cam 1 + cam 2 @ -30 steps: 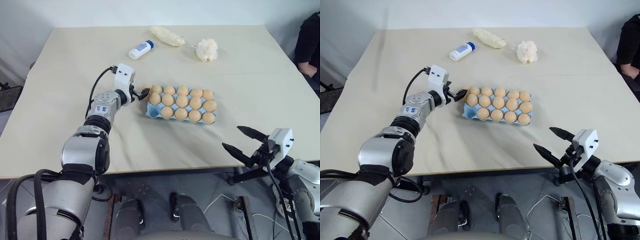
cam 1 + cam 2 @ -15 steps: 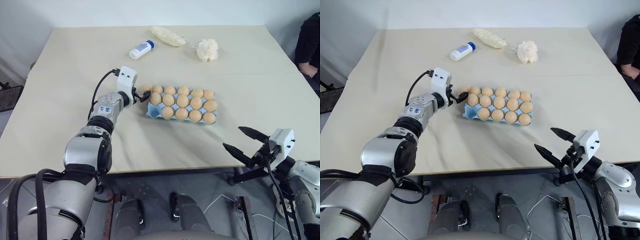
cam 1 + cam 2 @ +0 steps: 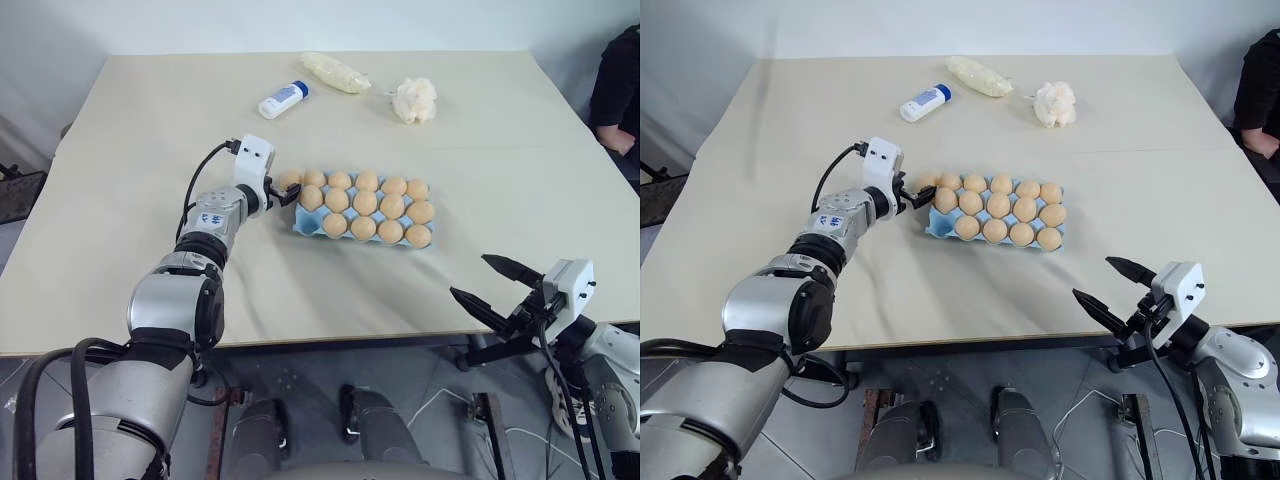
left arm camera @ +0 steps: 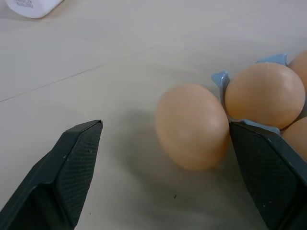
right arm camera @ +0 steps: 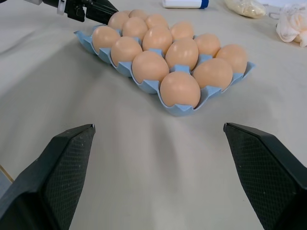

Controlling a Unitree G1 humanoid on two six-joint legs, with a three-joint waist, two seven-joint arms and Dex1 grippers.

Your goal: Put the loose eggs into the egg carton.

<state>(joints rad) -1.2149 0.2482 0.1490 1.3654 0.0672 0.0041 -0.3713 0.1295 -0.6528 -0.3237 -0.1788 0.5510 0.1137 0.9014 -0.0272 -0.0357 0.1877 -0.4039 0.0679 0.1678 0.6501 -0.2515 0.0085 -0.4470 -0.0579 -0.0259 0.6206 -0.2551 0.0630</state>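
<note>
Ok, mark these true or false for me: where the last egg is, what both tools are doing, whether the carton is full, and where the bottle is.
1. One loose egg lies on the table against the far-left corner of the egg carton. True.
2. The left tool is shut on that egg. False: it is open, one finger on either side of the egg, which rests on the table.
3. The right tool is open and empty near the table's front edge. True.
4. Every carton cup holds an egg. False: the near-left corner cup looks empty.
5. The white bottle stands upright beside the carton. False: it lies on its side, well beyond the carton.
</note>
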